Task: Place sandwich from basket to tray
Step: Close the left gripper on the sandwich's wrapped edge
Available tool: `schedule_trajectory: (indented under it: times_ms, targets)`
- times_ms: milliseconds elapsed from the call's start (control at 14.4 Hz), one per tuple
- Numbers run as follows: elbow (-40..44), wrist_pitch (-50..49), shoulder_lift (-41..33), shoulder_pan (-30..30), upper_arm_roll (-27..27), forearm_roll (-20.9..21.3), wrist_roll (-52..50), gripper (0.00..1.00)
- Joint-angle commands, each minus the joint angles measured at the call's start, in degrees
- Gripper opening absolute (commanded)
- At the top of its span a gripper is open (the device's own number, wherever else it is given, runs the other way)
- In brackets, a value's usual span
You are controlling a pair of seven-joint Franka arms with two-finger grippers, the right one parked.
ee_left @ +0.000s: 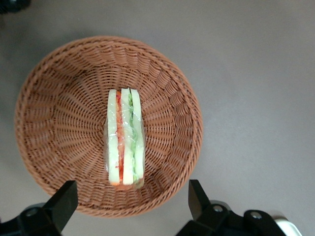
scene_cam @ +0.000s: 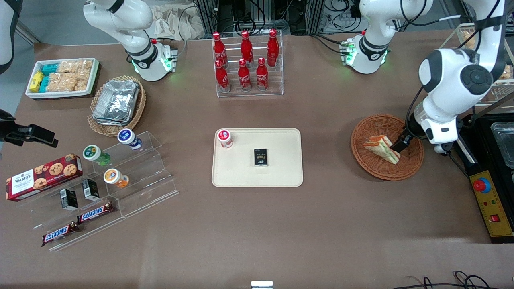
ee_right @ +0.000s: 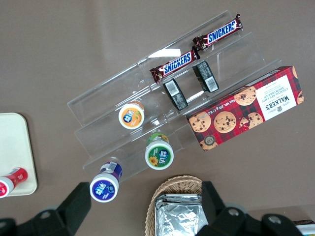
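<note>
Currently one sandwich point(scene_cam: 382, 148) lies in the round brown basket point(scene_cam: 369, 126), toward the working arm's end of the table. It rests with its cut edge upward, showing white bread with red, orange and green layers. The gripper point(ee_left: 132, 204) hovers over the basket with its fingers spread wide apart, one on each side of the sandwich's end, touching nothing.

One cream tray point(scene_cam: 281, 172) sits mid-table, well apart from the basket. It carries two items: one small bottle with a red-and-white cap point(scene_cam: 225, 138) near a corner, and one small black box point(scene_cam: 261, 157) near the centre; its print is too small to read.

Farther from the front camera, a clear rack point(scene_cam: 277, 86) holds six red Coca-Cola bottles point(scene_cam: 244, 64) in two rows of three.

Toward the parked arm's end stands a clear stepped stand point(ee_right: 147, 88). Items on or beside it:
- two Snickers bars point(ee_right: 216, 32);
- one red tartan Walkers cookie box point(ee_right: 248, 108);
- two small black boxes point(ee_right: 175, 95);
- three capped bottles point(ee_right: 131, 115), with orange, green and blue caps.

Near it, one tan oval basket point(scene_cam: 136, 114) holds stacked foil containers point(scene_cam: 116, 101), and one white bin point(scene_cam: 60, 94) holds wrapped snacks.
</note>
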Motion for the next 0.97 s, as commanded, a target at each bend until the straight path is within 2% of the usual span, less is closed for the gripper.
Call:
schedule_trajectory:
  times_ms: [0,208,624,693,762,832,901]
  targets:
    - [-1.66,5.35,3.06,-0.21,-0.4,-0.56,-3.49,1.0]
    - [-2.1,8.69,6.93,-0.65,-0.84,-0.56,-4.47,1.0]
    - [-8.6,18.36,10.27,-0.04,-0.66,-0.39,-4.2,1.0]
    - [-8.52,19.41,11.24,-0.04,-0.66,-0.39,-4.2,0.92]
    - [-8.34,19.95,11.68,0.05,-0.66,-0.39,-4.2,0.33]
    - [-8.26,19.95,11.6,0.05,-0.66,-0.39,-3.94,0.0]
    - [-7.82,19.86,11.42,0.05,-0.57,-0.47,-4.11,0.0]
